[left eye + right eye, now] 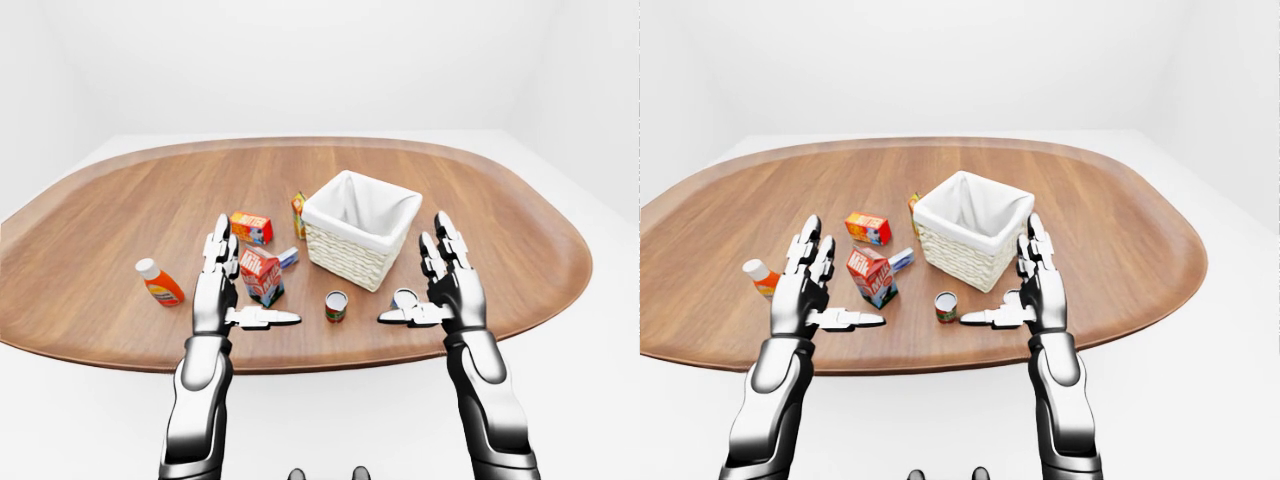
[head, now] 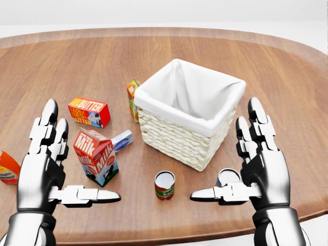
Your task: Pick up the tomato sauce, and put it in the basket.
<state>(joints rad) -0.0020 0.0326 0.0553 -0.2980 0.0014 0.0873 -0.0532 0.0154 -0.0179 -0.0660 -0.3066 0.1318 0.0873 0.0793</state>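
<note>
Both hands empty, fingers wide: L hand (image 2: 43, 169), R hand (image 2: 261, 169) flank sauce can (image 2: 164, 185) betw thumbs, prob pre-reach; basket (image 2: 179, 134) just beyond.

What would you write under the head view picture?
Two open robot hands hover near a small tomato sauce can beside a basket.

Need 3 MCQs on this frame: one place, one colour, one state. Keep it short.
1. In the head view, the red can stands:
A. inside the basket
B. on the table, below the basket
C. on the butter box

2. The basket lining is:
A. white
B. blue
C. green

3. The right hand is:
A. shut on the red can
B. shut on the milk carton
C. open, holding nothing

B: the can sits on bare wood below the basket's wall.
A: white cloth folds over the rim.
C: the fingers are spread, nothing between them.
</note>
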